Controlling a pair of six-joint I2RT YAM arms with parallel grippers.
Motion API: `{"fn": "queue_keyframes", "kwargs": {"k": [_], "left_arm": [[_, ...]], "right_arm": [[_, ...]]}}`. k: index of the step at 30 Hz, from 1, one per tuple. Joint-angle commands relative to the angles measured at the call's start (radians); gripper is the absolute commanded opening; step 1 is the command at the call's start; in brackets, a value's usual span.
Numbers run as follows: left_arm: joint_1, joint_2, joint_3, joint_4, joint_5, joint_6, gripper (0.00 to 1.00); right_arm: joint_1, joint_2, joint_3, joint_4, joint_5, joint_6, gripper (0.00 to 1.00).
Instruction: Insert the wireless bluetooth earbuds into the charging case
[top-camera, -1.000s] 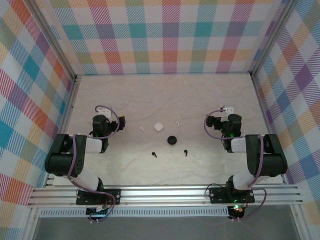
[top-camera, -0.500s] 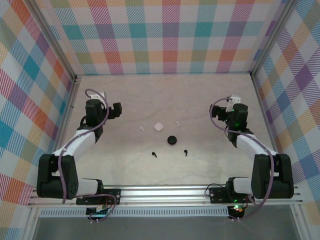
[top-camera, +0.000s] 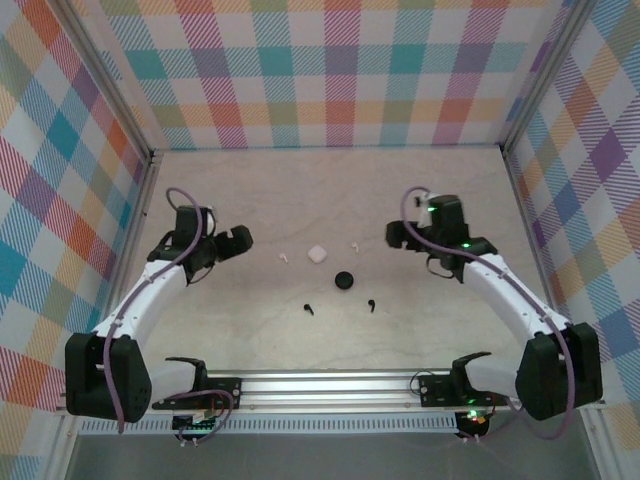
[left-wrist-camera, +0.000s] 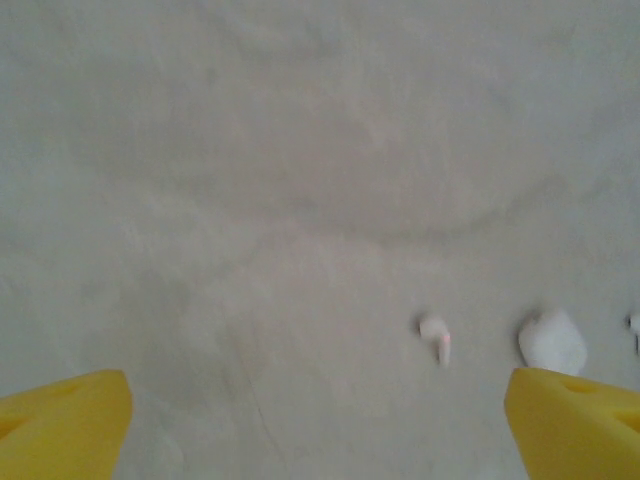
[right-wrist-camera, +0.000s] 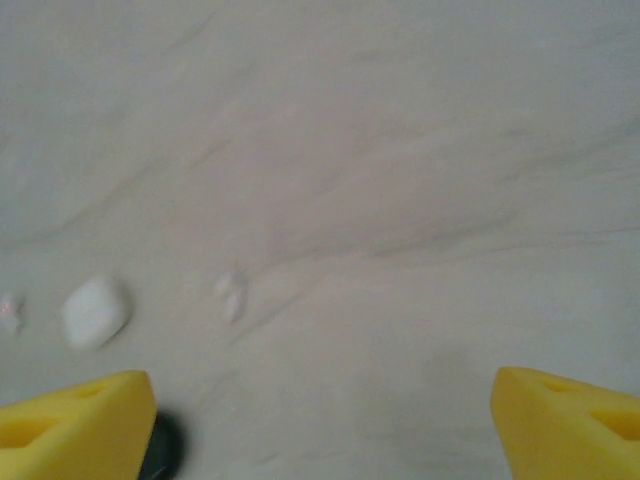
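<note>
A white charging case (top-camera: 317, 254) and a black round case (top-camera: 345, 280) lie mid-table. One white earbud (top-camera: 284, 257) rests left of the white case, another (top-camera: 353, 244) to its right. Two black earbuds (top-camera: 308, 309) (top-camera: 371, 304) lie nearer the arms. My left gripper (top-camera: 238, 240) hovers left of them, open and empty; its wrist view has the near white earbud (left-wrist-camera: 436, 336) and the white case (left-wrist-camera: 552, 340) ahead on the right. My right gripper (top-camera: 396, 234) is open and empty, with a white earbud (right-wrist-camera: 231, 295), the white case (right-wrist-camera: 96, 311) and the black case (right-wrist-camera: 160, 445) at its left.
Checkered walls (top-camera: 330, 70) enclose the pale table (top-camera: 330, 190) on three sides. An aluminium rail (top-camera: 330, 385) with both arm bases runs along the near edge. Bare tabletop lies behind the cases and out to both sides.
Both arms have unfolded from their tucked pose and reached inward; each gripper now sits closer to the earbuds and cases. The items on the table have not moved.
</note>
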Motion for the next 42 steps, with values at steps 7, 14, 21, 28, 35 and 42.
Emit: {"fn": "queue_keyframes", "kwargs": {"k": [7,14,21,28,35,42], "left_arm": [[-0.293,-0.159,-0.105,-0.101,-0.110,-0.219,0.81],[-0.341,-0.171,-0.173,-0.092,-0.134,-0.284,0.78],[-0.345,-0.186,-0.188,-0.089,-0.128,-0.267,0.78],[-0.345,-0.167,-0.181,-0.094,-0.136,-0.252,0.79],[-0.345,-0.160,-0.179,-0.100,-0.156,-0.241,0.80],[-0.345,-0.145,-0.172,-0.102,-0.163,-0.226,0.81]], "right_arm": [[0.328,0.350,0.318,-0.265,-0.051,0.003,0.75],[0.363,0.610,0.606,-0.436,-0.067,-0.139,0.71],[0.365,0.826,0.857,-0.611,-0.025,-0.260,0.68],[0.374,0.994,1.067,-0.716,0.014,-0.303,0.66],[0.395,1.113,1.194,-0.779,0.015,-0.318,0.68],[0.396,1.095,1.176,-0.739,-0.141,-0.289,0.67]]}}
